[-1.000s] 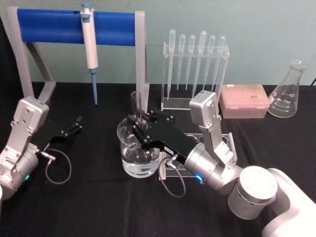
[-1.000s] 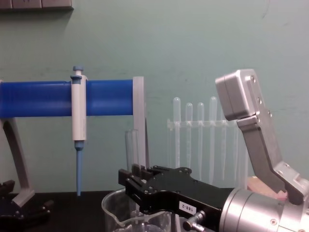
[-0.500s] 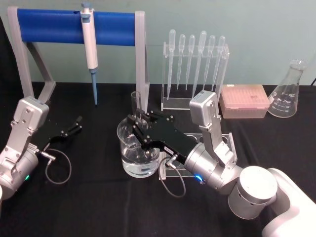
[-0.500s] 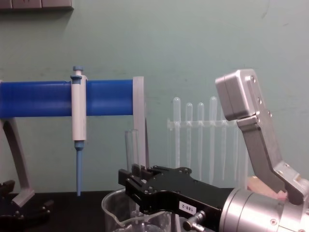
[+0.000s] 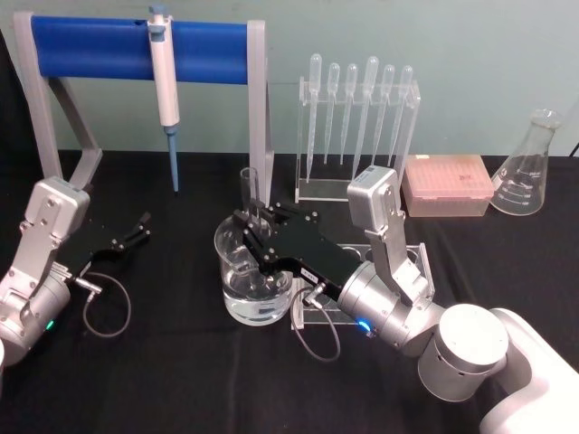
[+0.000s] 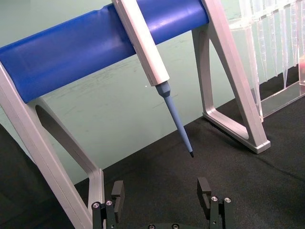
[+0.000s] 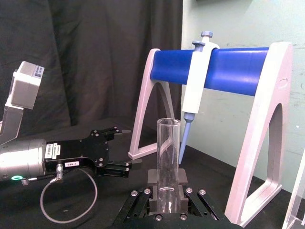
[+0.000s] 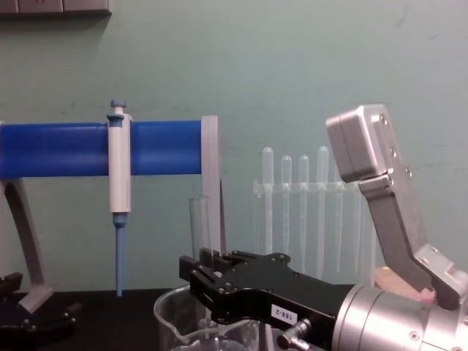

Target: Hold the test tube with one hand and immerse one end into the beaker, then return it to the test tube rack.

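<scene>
**Head view.** Nothing has shifted from the frames half a second and one second earlier. The right gripper [image 5: 256,231] reaches from the right over the beaker [image 5: 237,298], which stands near the centre of the black table [image 5: 181,380] and holds clear liquid. Its jaws are closed on the test tube [image 5: 250,190], a clear glass tube with an open rim. The tube stands upright above the far left part of the beaker's mouth. Its lower end is hidden behind the jaws, so its depth in the liquid cannot be told. The left gripper [image 5: 136,231] lies at the left, well apart from the beaker. A micropipette [image 5: 165,81] hangs on the blue stand [image 5: 99,47] at the far left. Farther right stand the pipette rack [image 5: 357,117], a pink tip box [image 5: 448,183] and a conical flask [image 5: 527,172].

**Left wrist view.** The left gripper [image 6: 161,195] has its fingers spread wide with nothing between them. It faces the micropipette [image 6: 143,43].

**Right wrist view.** The test tube [image 7: 168,157] rises upright from the right gripper [image 7: 167,191], pinched at its lower part. The glass is transparent, and the rim is open and round. The left gripper [image 7: 112,148] lies beyond it.

**Chest view.** This view is likewise unchanged. The test tube [image 8: 199,223] stands upright above the right gripper [image 8: 208,274], directly over the beaker [image 8: 172,311].
</scene>
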`<action>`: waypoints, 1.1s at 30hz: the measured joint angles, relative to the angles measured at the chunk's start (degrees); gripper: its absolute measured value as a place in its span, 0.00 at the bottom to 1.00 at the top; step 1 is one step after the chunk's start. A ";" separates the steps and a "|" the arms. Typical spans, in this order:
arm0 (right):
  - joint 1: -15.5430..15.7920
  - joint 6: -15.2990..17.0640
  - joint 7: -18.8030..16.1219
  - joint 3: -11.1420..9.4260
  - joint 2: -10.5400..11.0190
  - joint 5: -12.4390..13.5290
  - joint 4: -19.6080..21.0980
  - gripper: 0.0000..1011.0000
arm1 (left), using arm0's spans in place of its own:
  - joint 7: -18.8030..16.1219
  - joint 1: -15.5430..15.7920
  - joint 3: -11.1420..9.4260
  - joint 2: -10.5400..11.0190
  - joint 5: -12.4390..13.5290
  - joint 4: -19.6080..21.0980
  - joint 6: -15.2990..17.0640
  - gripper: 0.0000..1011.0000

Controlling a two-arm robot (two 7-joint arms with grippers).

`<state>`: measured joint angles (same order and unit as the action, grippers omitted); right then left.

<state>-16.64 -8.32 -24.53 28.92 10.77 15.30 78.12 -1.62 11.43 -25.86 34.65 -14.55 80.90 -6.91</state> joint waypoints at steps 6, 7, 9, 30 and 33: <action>0.00 0.00 0.00 0.00 0.00 0.00 0.00 0.23 | 0.00 0.00 0.00 0.00 0.00 0.00 0.00 0.99; 0.00 0.00 0.00 0.00 0.00 0.00 0.00 0.23 | 0.00 0.00 0.00 0.00 0.00 0.00 0.00 0.99; 0.00 0.00 0.00 0.00 0.00 0.00 0.00 0.23 | 0.00 0.00 0.00 0.00 0.00 0.00 0.00 0.99; 0.00 0.00 0.00 0.00 0.00 0.00 0.00 0.23 | 0.00 0.00 0.00 0.00 0.00 0.00 0.00 0.99; 0.00 0.00 0.00 0.00 0.00 0.00 0.00 0.23 | 0.00 0.00 0.00 0.00 0.00 0.00 0.00 0.99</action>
<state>-16.64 -8.32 -24.53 28.92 10.77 15.30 78.12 -1.62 11.43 -25.86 34.65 -14.55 80.90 -6.90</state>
